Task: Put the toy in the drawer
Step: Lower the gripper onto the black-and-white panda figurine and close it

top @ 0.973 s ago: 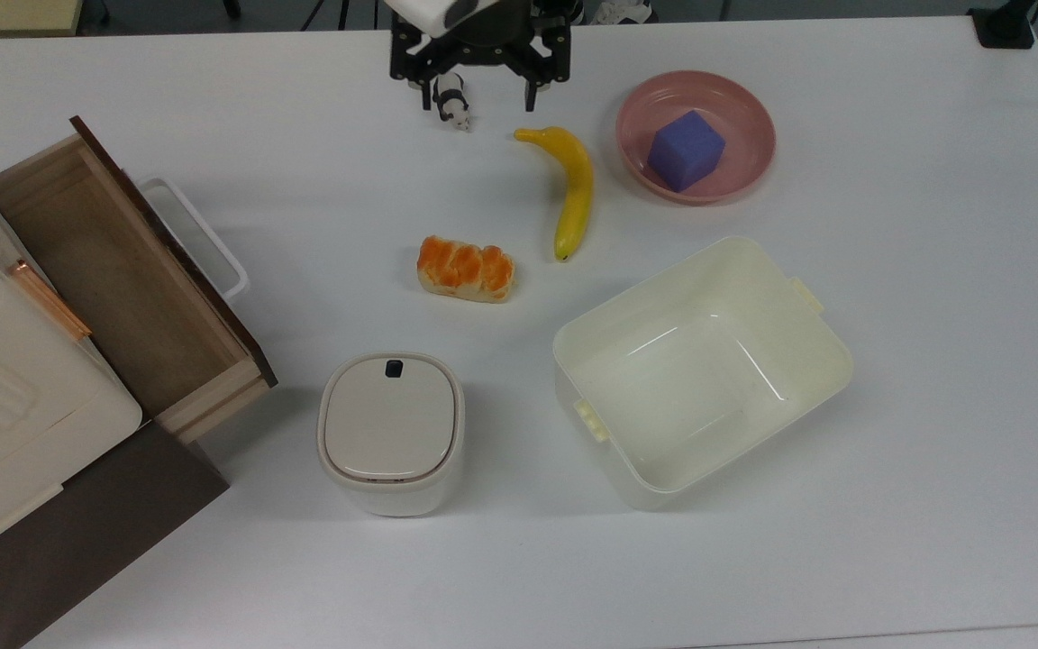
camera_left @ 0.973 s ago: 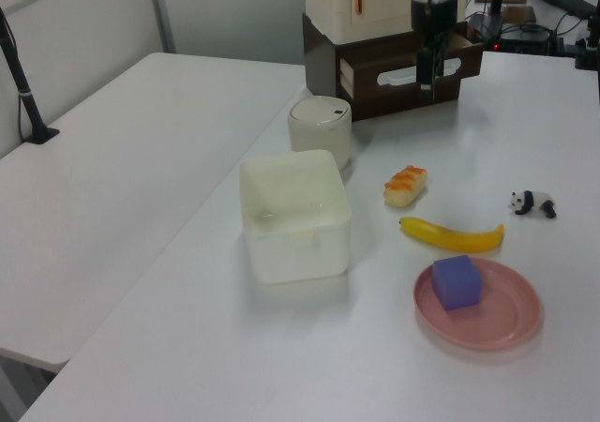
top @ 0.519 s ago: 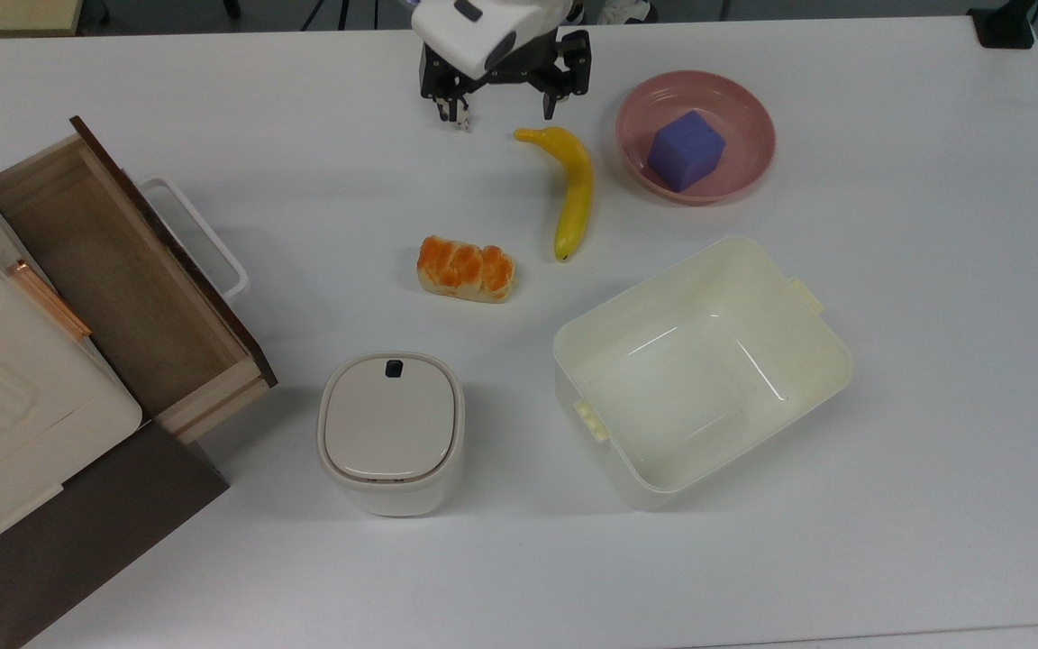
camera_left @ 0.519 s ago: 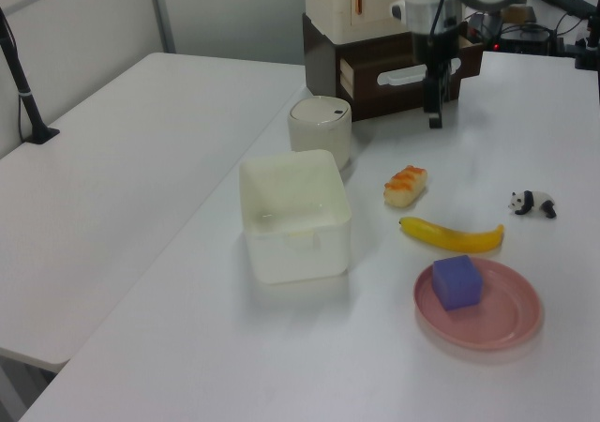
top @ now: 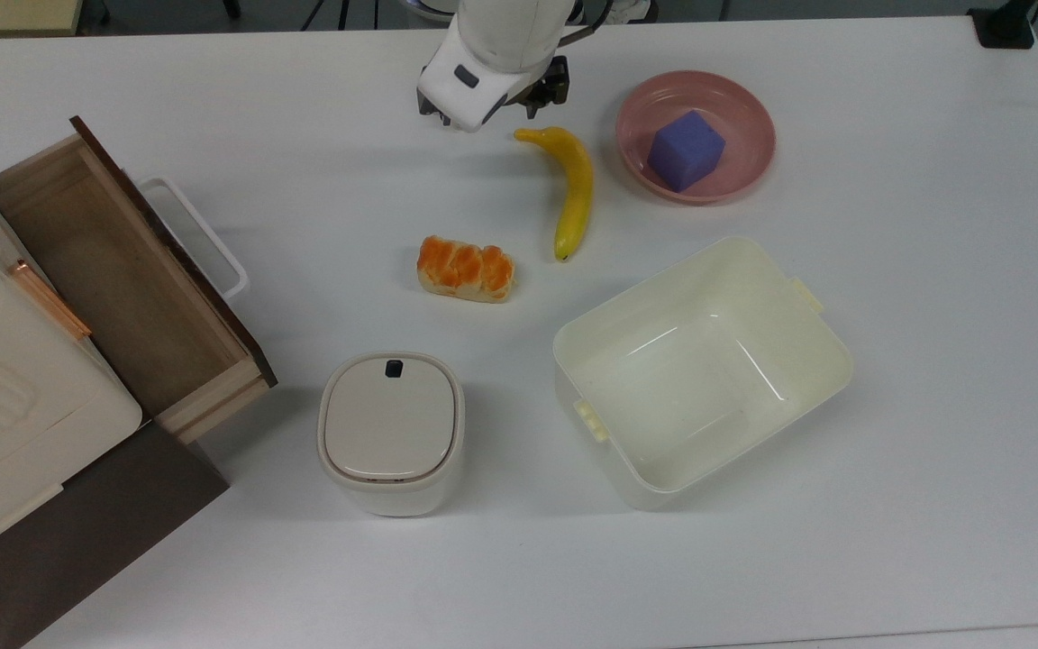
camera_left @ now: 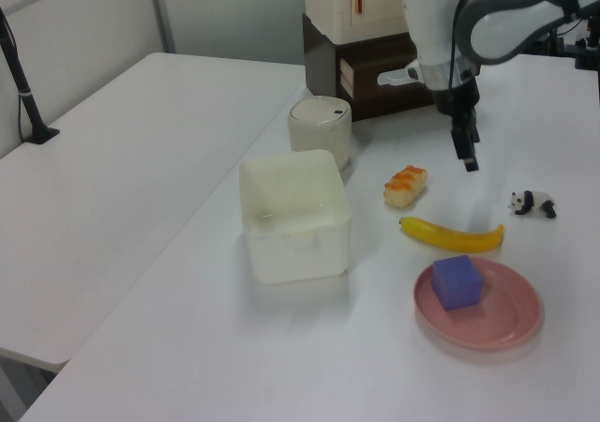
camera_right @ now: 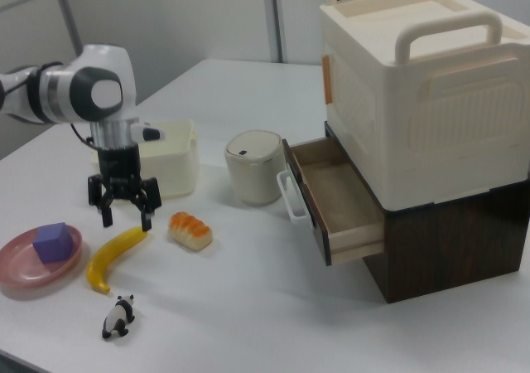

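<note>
The toy [camera_right: 119,317] lies on the worktop [camera_right: 248,307] just beyond the stem end of the banana [camera_right: 114,257], and the open, empty hand [camera_right: 124,210] hangs above that banana.

I take the cream tub [top: 701,370] as my landmark on the white table [top: 933,361]; it sits open and I see nothing inside it. In the top view, the banana [top: 570,187] lies above the tub's upper left corner, running roughly top to bottom. The orange bread piece [top: 466,268] lies to the tub's left, near the banana's lower tip but apart from it. The lidded cream bin [top: 390,431] stands further left, level with the tub's lower half. The pink plate [top: 744,108] sits above the tub, and the purple cube [top: 685,149] rests on it.
</note>
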You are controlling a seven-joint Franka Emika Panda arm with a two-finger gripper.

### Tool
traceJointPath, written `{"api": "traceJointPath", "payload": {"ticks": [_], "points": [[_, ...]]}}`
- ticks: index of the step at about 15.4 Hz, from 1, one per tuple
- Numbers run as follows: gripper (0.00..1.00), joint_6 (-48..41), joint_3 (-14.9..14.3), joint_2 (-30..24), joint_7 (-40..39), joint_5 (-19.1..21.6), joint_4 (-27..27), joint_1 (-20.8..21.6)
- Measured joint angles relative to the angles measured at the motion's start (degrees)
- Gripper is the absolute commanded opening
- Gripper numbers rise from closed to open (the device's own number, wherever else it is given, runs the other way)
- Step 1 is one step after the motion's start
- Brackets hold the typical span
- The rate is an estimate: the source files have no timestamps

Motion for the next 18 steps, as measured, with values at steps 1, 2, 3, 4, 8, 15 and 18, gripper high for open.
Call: {"api": "traceJointPath", "payload": {"ticks": [1,2,3,4,8,15,18], "points": [[1.0,0.0,0.0,0.0,-1.5,0.0,-1.5,-0.3],[1.0,0.0,-0.1,-0.1,-2.8,0.0,-3.1,-0.5],[0.99,0.4,-0.2,-0.1,-3.9,0.0,-4.9,-0.6],[0.97,1.4,-0.2,-0.1,-4.6,0.0,-6.9,-0.7],[0.79,5.7,-0.4,-0.1,-5.5,0.0,-13.9,-1.2],[0.0,6.0,-0.4,-0.2,-5.8,-0.1,-17.4,-1.2],[0.0,6.0,-0.4,-0.5,-5.8,-0.1,-17.3,-1.6]]}}
